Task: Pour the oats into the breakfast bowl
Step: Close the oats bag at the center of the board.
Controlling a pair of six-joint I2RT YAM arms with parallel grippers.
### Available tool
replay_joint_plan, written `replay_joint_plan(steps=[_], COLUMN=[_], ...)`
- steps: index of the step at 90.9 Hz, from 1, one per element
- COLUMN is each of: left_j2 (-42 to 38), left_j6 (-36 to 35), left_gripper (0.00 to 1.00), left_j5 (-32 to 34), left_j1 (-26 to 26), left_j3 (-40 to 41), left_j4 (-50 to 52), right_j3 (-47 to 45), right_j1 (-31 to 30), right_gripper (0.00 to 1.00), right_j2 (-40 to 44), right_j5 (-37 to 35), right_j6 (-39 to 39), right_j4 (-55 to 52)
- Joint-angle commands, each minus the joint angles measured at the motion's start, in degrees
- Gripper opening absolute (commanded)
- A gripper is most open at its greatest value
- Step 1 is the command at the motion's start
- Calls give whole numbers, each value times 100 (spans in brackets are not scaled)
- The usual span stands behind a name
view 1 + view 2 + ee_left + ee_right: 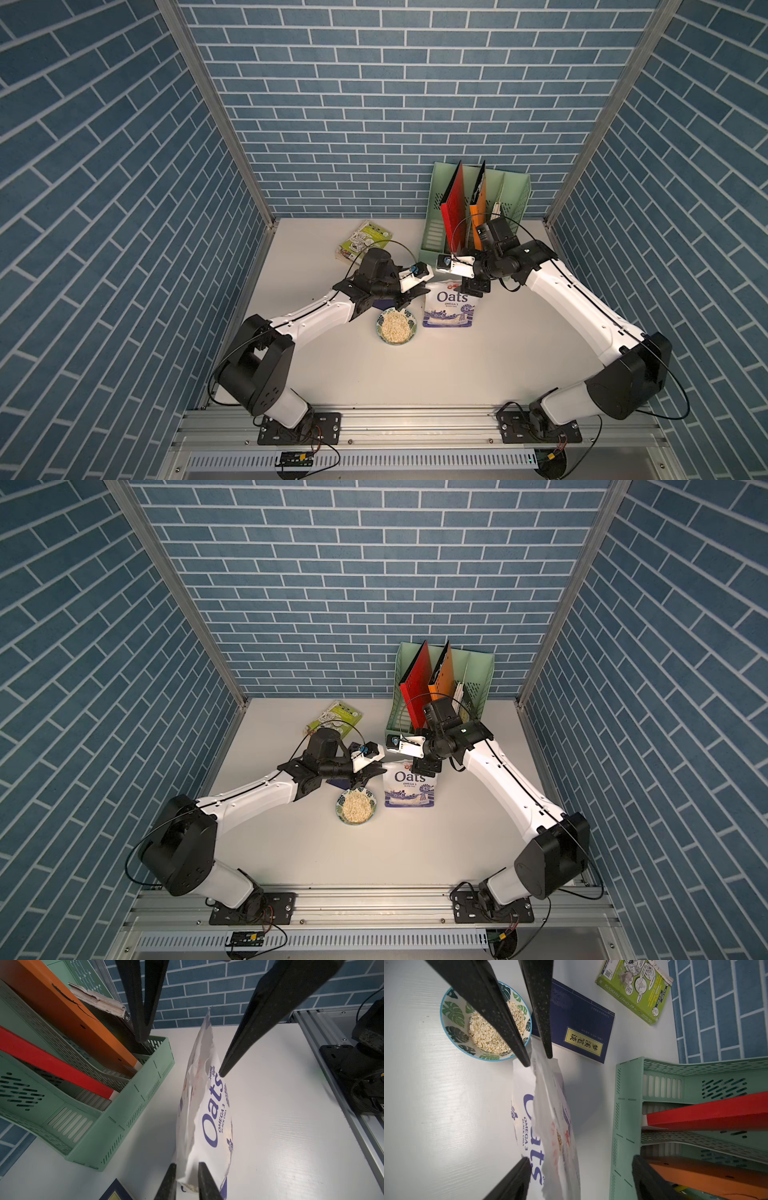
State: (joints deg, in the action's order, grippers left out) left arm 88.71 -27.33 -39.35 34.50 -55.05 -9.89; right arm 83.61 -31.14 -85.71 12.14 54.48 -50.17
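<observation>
I am watching both arms meeting over the middle of the table (415, 374), where the pouch (448, 309) is standing upright, its "Oats" print facing the arm bases and its torn top gaping open. The left claw (187, 1164) is reaching in from the bowl's side and is sitting narrowed down on the pouch's top corner. In the left wrist view the white film is filling the slim gap between its fingers (207, 1184). In the right wrist view the two tips are pinching that corner close by the bowl's rim. The right claw (581, 1157) is hanging over the other end of the pouch's top edge, jaws spread wide and gripping nothing. One finger is lying right at the printed face by the last letters of "Oats", though I cannot tell whether it is touching. The other is standing well off behind the pouch, toward the green file rack (629, 1105). The breakfast bowl (453, 1016) is sitting on the table just beside the pouch, on the left arm's side, and is holding a heap of the oats (483, 1034). A few flakes are also showing inside the pouch's open mouth. A dark blue book (577, 1018) is lying flat behind the bowl, and a green book (635, 987) is lying farther back, near the wall.
</observation>
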Motion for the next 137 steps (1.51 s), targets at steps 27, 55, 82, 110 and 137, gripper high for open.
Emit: replay_joint_plan(steps=[27,55,82,110,137], left_j2=[-5,67,130,189,190], left_j6=[581,611,800,843,819], left_gripper=[15,22,44,12,0], left_j5=[-392,-383,-392,-357,-312], left_j1=[-29,-27,-30,-24,-37], left_j3=[336,301,441,363,363], left_j4=[-1058,-1087,-1337,-1395,-1416], right_j3=[359,359,238,155,-40], right_j1=[-51,-53,-260,-233,24], right_gripper=[44,0,5,6,7], right_j2=[-402,-286,-297,-173,-79], right_j5=[-182,36,297,-224,-409], right_j6=[98,207,204,237,344], right_j4=[-466,-396,-209,-239,-245])
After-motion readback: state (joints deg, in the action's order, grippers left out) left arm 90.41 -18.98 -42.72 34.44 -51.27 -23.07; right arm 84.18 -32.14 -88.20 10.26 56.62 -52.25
